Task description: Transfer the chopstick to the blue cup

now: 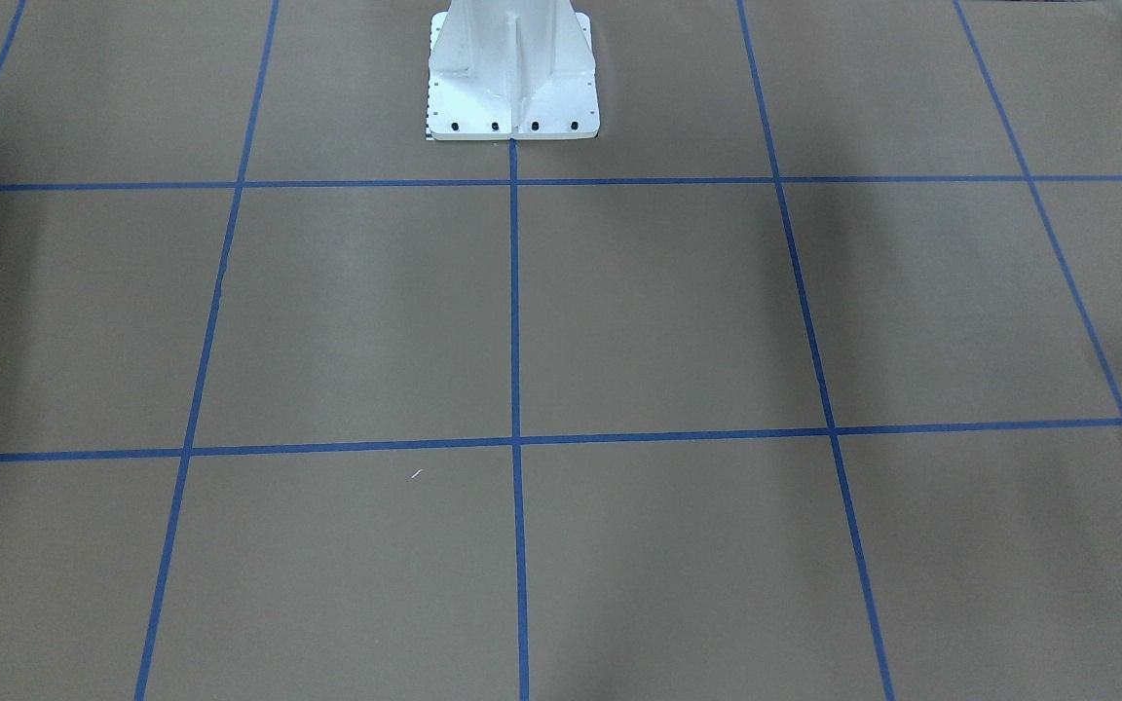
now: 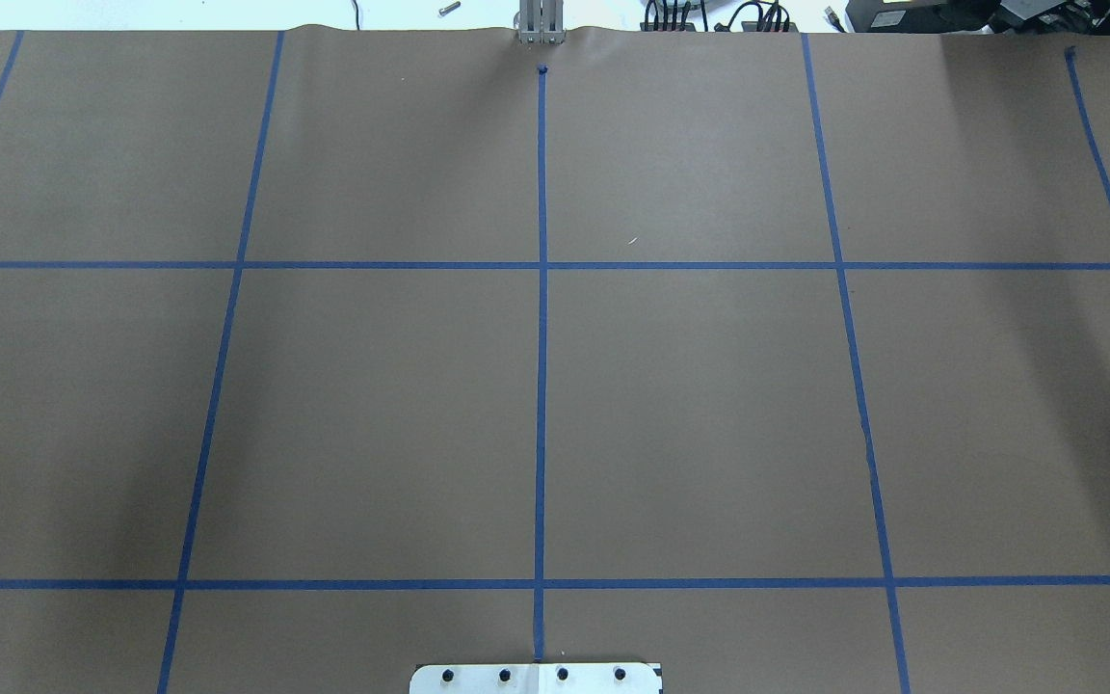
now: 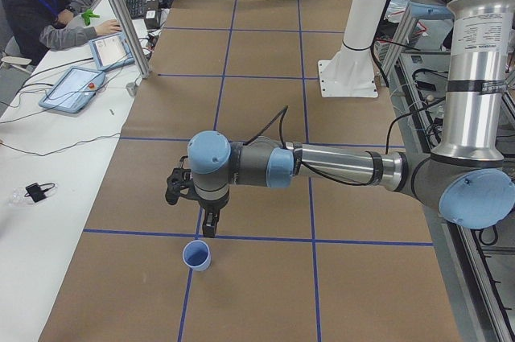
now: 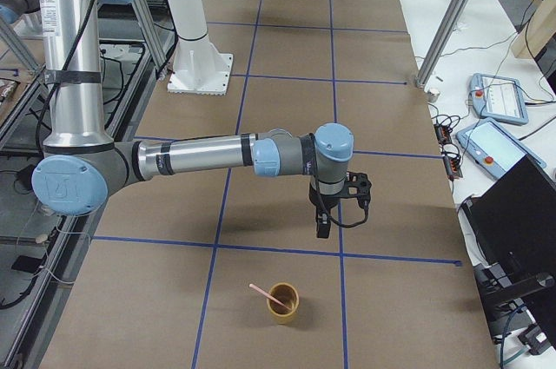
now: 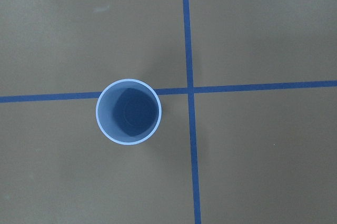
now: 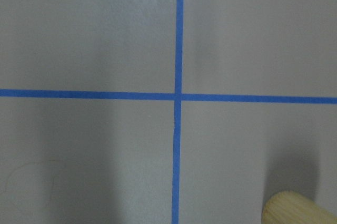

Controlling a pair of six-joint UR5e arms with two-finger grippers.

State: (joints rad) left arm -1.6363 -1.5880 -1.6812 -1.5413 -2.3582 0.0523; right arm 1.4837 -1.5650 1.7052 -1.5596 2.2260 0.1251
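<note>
The blue cup (image 3: 196,256) stands upright on the brown table near the robot's left end. The left wrist view looks straight down into the cup (image 5: 128,112), and it is empty. My left gripper (image 3: 208,229) hangs just above and behind the cup; I cannot tell if it is open or shut. A pale pink chopstick (image 4: 265,293) leans in a tan cup (image 4: 282,303) near the right end. My right gripper (image 4: 322,230) hangs above the table a little beyond that cup, apart from it; I cannot tell its state. The tan cup's rim (image 6: 297,209) shows in the right wrist view.
The white robot base (image 1: 512,73) stands at the middle of the table's robot side. Blue tape lines cross the brown table (image 2: 690,414). An operator (image 3: 48,4) sits at a side desk with tablets (image 3: 72,88). A metal post (image 3: 121,16) rises at the table's edge.
</note>
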